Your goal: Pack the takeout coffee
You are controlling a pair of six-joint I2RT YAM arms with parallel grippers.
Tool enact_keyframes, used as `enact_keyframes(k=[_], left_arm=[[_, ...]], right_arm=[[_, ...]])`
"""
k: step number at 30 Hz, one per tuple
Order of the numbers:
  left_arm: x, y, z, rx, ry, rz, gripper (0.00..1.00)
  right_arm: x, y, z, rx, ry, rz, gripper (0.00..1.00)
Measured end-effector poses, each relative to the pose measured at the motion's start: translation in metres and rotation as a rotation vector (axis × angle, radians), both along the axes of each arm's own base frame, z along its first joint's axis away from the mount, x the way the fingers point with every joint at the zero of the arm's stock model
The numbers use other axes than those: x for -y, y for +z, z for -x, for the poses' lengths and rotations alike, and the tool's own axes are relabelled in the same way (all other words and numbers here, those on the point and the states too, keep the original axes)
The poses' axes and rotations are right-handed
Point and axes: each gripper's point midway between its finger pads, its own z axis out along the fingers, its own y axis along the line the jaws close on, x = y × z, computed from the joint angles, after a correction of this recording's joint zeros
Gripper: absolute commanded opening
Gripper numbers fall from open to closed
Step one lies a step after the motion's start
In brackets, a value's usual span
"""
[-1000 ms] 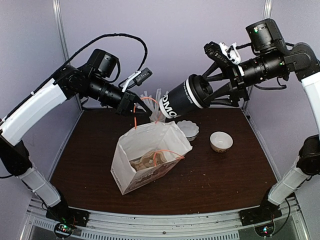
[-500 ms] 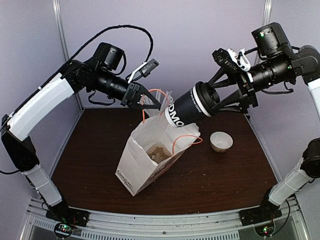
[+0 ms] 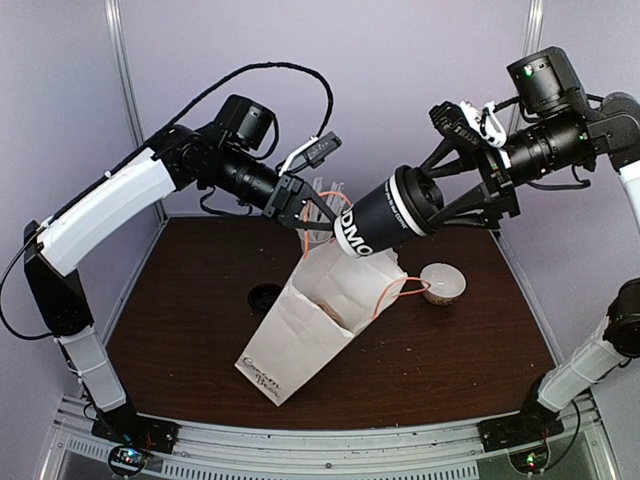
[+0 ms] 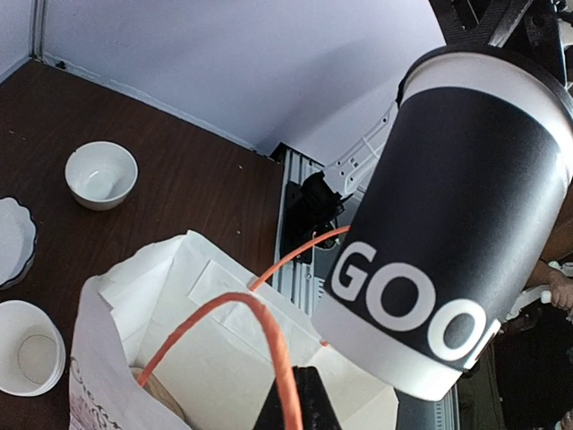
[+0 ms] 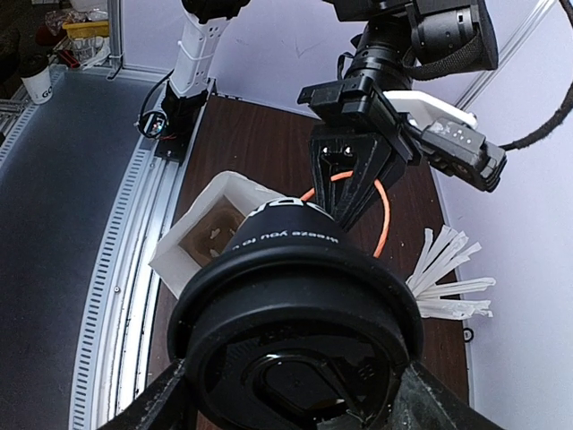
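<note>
left pincer point(image 3: 312, 212) — shut on orange handle point(image 4: 273, 336) of paper bag point(image 3: 310, 320), bag tilted | right pincer point(image 3: 425, 198) — half-spread, gripping takeout coffee point(image 3: 375, 222), its base just above bag mouth

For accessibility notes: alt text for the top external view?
The right gripper holds a black takeout coffee cup tilted base-first over a white paper bag, which the shut left gripper holds up by an orange handle.

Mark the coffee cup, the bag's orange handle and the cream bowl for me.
coffee cup point(image 3: 378, 218): top view, black side wall.
orange handle point(image 4: 269, 327): left wrist view, loop near gripper.
cream bowl point(image 3: 440, 295): top view, near wall.
</note>
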Motion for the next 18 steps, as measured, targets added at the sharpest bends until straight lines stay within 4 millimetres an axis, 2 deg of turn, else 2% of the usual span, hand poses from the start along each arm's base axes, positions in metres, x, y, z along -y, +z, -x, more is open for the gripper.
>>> enact_keyframes(k=[5,10,14,17,18], left_arm=[[0.009,-0.012,0.003,-0.023,-0.022,-0.02,0.0],[0.0,-0.015,-0.01,0.033,0.084,-0.088,0.0],[-0.026,-0.024,-0.026,0.101,0.257,-0.205,0.0],[-0.056,-0.029,-0.031,0.145,0.375,-0.291,0.01],[-0.065,-0.03,-0.032,0.16,0.412,-0.316,0.2]], right_arm=[[0.004,-0.011,0.001,-0.009,-0.003,0.031,0.71],[0.019,-0.021,-0.006,-0.005,-0.052,0.066,0.7],[0.037,-0.036,-0.019,0.001,-0.134,0.117,0.69],[0.048,-0.052,-0.032,0.002,-0.192,0.172,0.69],[0.052,-0.058,-0.036,-0.003,-0.21,0.188,0.69]])
